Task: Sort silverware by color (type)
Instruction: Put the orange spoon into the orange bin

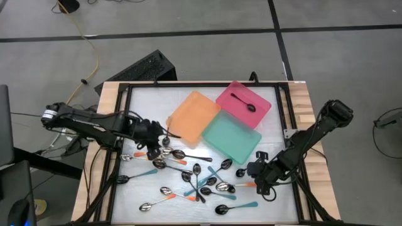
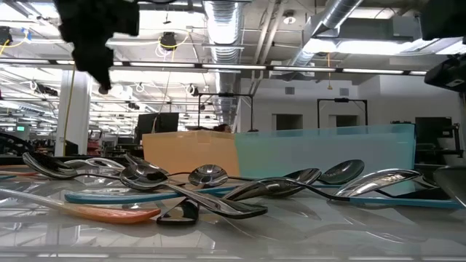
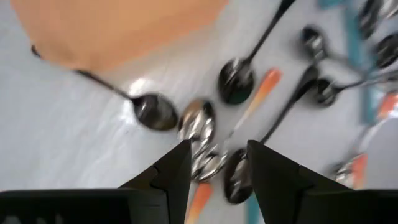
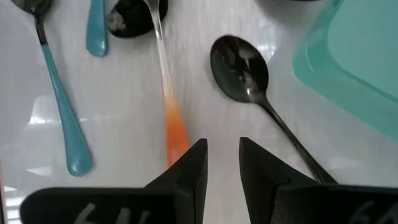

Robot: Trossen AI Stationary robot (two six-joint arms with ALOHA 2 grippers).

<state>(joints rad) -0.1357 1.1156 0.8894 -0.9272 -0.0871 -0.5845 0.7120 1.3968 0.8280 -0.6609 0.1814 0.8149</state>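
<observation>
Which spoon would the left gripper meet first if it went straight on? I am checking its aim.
Probably the shiny spoon bowls just beyond the left gripper, whose jaws stand open with nothing between them. Depth is unclear, so it may sit above them. An orange-handled spoon lies farther along.

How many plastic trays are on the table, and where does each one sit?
3, clustered at the table's far middle. The orange tray is toward the left arm's side, the pink tray farthest back holding one black spoon, and the teal tray nearest the loose spoons. None looks hidden.

Overhead looks straight down, low camera skims level; both wrist cameras hover close over spoons (image 1: 188, 176).
</observation>
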